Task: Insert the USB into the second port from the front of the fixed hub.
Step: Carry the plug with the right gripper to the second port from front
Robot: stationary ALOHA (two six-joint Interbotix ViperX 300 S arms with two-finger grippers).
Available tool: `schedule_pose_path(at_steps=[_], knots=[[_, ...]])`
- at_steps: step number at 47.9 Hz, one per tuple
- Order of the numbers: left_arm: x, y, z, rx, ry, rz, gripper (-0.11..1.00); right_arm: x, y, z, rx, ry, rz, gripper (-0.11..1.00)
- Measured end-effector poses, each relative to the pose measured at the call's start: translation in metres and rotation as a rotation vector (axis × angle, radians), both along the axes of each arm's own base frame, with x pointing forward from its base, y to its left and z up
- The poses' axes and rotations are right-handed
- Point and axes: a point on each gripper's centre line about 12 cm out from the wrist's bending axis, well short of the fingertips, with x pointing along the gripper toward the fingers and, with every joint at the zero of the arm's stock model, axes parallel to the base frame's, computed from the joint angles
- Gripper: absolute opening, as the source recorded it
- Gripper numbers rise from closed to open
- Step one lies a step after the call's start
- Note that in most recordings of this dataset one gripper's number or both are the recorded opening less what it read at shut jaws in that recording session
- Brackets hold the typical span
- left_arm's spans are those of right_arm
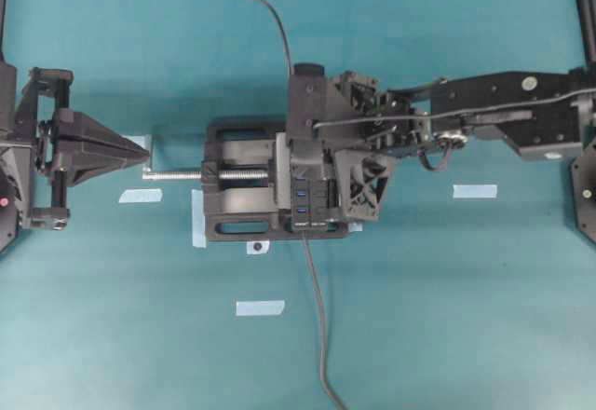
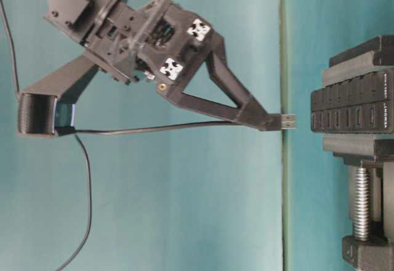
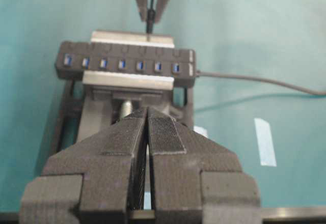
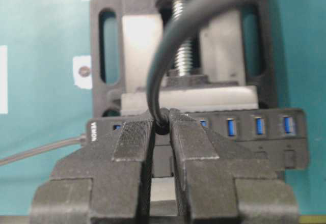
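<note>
Mid-worktop, the vise [image 1: 244, 192] clamps the hub [image 3: 125, 63], above which the right pincer [image 2: 269, 122], clamped on the USB [image 2: 287, 121], hovers in the approach step, needing alignment with the second port, while the left pincer [image 3: 147, 127] rests together.

Overhead, far half of the fixed hub [image 1: 310, 207] hidden beneath the right gripper [image 1: 328, 179], with the USB [image 2: 287, 122] lost from that view entirely. In the right wrist view, plug concealed below the closed fingers [image 4: 133, 142]; only the cable [image 4: 162, 66] emerging, blurred toward 1 o'clock. Hub ports nearest 9 o'clock masked, so alignment perhaps unreadable there. Vise [image 2: 363, 222] cut off at 5 o'clock at table level.
</note>
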Motion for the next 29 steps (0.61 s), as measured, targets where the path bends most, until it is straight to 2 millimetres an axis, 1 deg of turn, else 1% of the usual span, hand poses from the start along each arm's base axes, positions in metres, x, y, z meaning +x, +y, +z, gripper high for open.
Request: schedule_pose_path(at_steps=[18, 29], knots=[[0.000, 0.000, 0.000, 0.000, 0.002, 0.000, 0.00, -0.003, 0.002, -0.012, -0.001, 0.000, 0.003, 0.10], [0.000, 0.000, 0.000, 0.000, 0.000, 0.000, 0.00, -0.003, 0.003, -0.018, -0.002, -0.035, 0.005, 0.10]])
